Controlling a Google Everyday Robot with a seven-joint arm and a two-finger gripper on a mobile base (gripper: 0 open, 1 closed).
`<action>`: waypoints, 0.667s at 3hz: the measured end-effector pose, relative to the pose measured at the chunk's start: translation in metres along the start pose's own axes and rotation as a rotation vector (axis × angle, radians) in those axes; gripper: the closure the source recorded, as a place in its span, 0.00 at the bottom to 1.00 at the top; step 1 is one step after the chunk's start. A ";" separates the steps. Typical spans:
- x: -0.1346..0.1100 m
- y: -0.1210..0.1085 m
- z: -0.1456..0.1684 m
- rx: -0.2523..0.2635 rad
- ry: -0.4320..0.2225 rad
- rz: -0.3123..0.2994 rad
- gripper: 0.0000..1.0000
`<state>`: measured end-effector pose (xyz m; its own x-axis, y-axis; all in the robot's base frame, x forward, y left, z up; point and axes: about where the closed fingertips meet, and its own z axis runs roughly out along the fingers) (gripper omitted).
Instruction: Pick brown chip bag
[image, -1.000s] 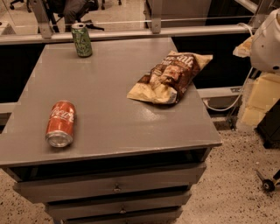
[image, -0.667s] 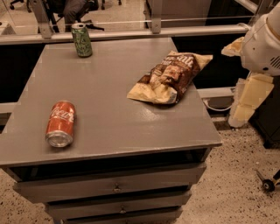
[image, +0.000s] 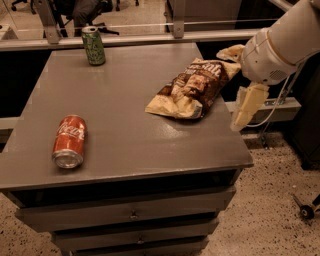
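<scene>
The brown chip bag (image: 192, 89) lies flat on the right half of the grey table (image: 125, 135), dark brown in the middle with pale yellow ends. My gripper (image: 230, 87) is at the table's right edge, right beside the bag's far right end and partly over it. It hangs from a white arm (image: 280, 42) that comes in from the upper right. One pale fingertip (image: 229, 50) shows above the bag's end and the other finger (image: 247, 106) points down past the table edge. The gripper is open and holds nothing.
A red cola can (image: 69, 141) lies on its side at the front left. A green can (image: 93, 45) stands upright at the back left. Drawers (image: 132, 215) sit under the tabletop. A rail (image: 150, 37) runs behind the table, with speckled floor (image: 270, 215) to the right.
The arm and gripper have moved left toward the table, from off its right side to the bag's right end. The bag and both cans have not moved.
</scene>
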<state>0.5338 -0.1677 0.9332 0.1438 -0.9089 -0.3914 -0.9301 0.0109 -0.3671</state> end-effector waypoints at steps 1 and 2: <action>-0.013 -0.037 0.034 0.054 -0.079 -0.061 0.00; -0.017 -0.068 0.065 0.081 -0.120 -0.079 0.00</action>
<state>0.6163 -0.1262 0.9099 0.2592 -0.8521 -0.4547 -0.8847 -0.0206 -0.4656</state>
